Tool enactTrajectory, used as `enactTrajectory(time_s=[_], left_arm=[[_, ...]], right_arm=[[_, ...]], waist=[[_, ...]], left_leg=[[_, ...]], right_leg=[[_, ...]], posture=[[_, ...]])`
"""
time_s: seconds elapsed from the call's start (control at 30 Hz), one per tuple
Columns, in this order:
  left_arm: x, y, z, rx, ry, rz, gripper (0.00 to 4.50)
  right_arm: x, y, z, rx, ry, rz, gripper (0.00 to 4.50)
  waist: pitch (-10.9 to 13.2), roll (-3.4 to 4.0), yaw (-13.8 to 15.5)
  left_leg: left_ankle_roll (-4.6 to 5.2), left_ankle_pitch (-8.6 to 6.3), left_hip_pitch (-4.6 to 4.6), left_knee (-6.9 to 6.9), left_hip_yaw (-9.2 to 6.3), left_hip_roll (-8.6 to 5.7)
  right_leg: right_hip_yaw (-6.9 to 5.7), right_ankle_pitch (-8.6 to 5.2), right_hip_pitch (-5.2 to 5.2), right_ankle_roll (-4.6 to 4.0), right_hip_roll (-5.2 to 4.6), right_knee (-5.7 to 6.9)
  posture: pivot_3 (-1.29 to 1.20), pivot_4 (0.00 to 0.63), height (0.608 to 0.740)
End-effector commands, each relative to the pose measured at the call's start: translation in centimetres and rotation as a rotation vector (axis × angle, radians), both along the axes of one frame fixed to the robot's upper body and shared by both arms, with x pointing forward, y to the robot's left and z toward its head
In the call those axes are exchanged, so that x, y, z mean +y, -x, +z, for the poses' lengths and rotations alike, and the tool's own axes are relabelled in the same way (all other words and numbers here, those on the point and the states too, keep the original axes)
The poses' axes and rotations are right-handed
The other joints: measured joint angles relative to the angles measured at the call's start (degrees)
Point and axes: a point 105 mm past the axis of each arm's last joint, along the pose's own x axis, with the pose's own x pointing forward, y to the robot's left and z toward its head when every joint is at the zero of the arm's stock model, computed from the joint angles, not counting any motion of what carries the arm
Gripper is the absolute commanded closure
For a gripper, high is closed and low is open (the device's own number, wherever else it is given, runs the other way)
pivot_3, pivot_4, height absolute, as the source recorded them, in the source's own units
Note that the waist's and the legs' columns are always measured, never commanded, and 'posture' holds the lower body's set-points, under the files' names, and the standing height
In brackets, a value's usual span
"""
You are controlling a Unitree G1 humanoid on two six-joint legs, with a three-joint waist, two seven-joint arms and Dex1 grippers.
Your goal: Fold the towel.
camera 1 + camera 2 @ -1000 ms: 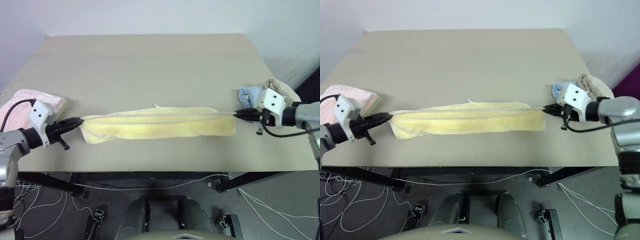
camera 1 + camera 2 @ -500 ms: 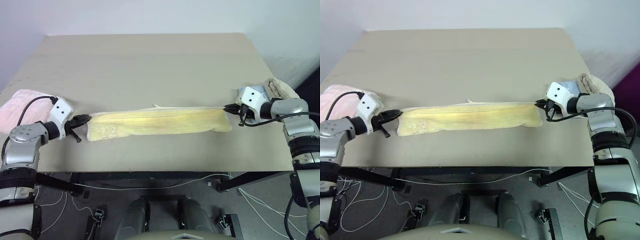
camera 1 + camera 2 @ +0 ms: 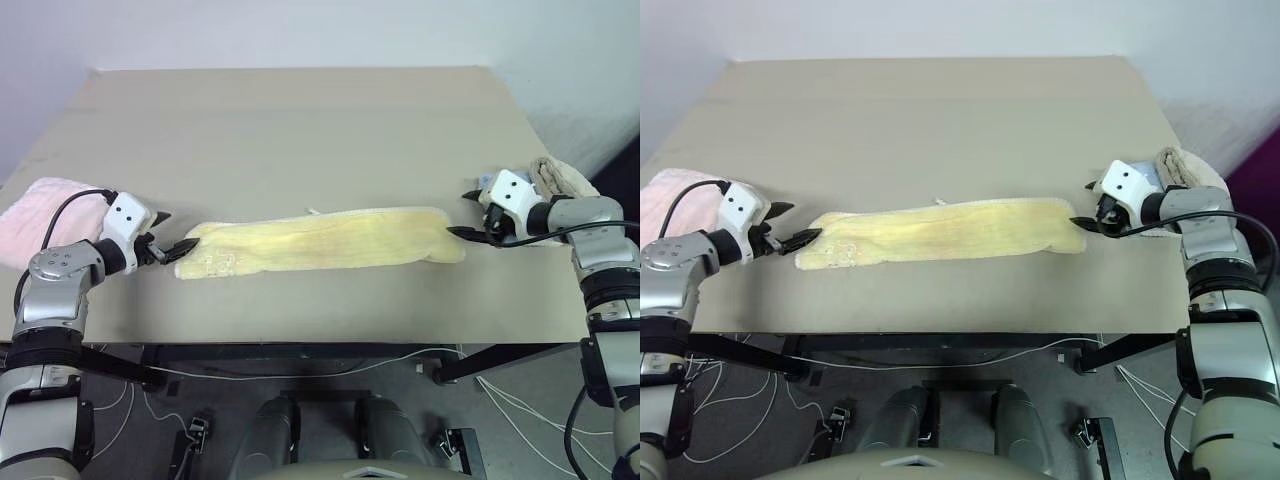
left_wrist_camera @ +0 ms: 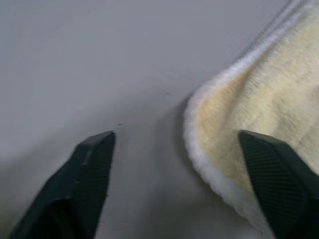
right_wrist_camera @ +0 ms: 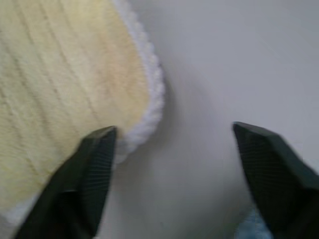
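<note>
The towel [image 3: 320, 240] is pale yellow terry cloth with a paler, whitish stitched hem, folded lengthwise into a long narrow band. It lies flat on the table [image 3: 300, 130], running across it from left to right near the front edge, its right end sitting slightly farther back than its left. The far long edge is fairly straight; the near edge is wavier. Both ends are rounded and loose. A small white tab pokes out from the far edge near the middle, and the left end looks slightly rumpled
</note>
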Motion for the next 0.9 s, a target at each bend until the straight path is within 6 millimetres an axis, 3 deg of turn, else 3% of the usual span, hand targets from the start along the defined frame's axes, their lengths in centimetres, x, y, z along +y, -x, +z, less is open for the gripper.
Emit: enactTrajectory(time_s=[0.03, 0.2, 0.33, 0.67, 0.9], left_arm=[[1.3, -0.5, 1.6, -0.086, 0.014, 0.082, 0.00], [2.0, -0.8, 2.9, -0.191, -0.003, 0.167, 0.00], [1.0, -0.2, 5.1, -0.299, 0.034, 0.133, 0.00], [-4.4, 2.7, 4.9, -0.269, 0.133, -0.198, 0.00], [-7.6, 4.3, 2.8, -0.172, 0.083, -0.405, 0.00]], right_arm=[[-1.6, 0.1, 3.3, -0.153, 0.016, -0.057, 0.05], [-2.0, 1.5, 5.7, -0.262, -0.075, -0.102, 0.05], [0.1, 4.0, 6.4, -0.197, -0.470, -0.154, 0.05], [4.7, 8.9, -0.1, 0.327, -1.207, -0.379, 0.05], [5.9, 10.4, -2.3, 0.501, -1.432, -0.507, 0.05]], waist=[[0.0, 0.00, -0.1], [0.0, -0.01, 0.1], [0.0, -0.06, 0.2], [-0.1, -0.07, 0.2], [-0.1, -0.06, 0.1]], left_leg=[[0.00, 0.00, 0.00, 0.00, 0.01, 0.00], [0.00, 0.00, -0.01, 0.01, 0.00, 0.00], [0.00, 0.00, -0.07, 0.02, -0.06, 0.02], [0.01, -0.01, -0.04, 0.01, -0.12, 0.04], [0.02, -0.01, -0.03, -0.02, -0.11, 0.02]], right_leg=[[0.00, 0.00, 0.00, 0.00, 0.00, 0.00], [0.02, 0.00, -0.01, 0.00, -0.02, 0.02], [0.02, 0.00, -0.01, 0.01, -0.08, 0.04], [0.09, 0.00, 0.05, 0.00, -0.15, 0.01], [0.09, 0.00, 0.05, 0.00, -0.15, 0.00]], posture=[[0.00, 0.150, 0.740], [0.00, 0.150, 0.740], [0.00, 0.150, 0.740], [0.00, 0.150, 0.740], [0.00, 0.150, 0.740]])
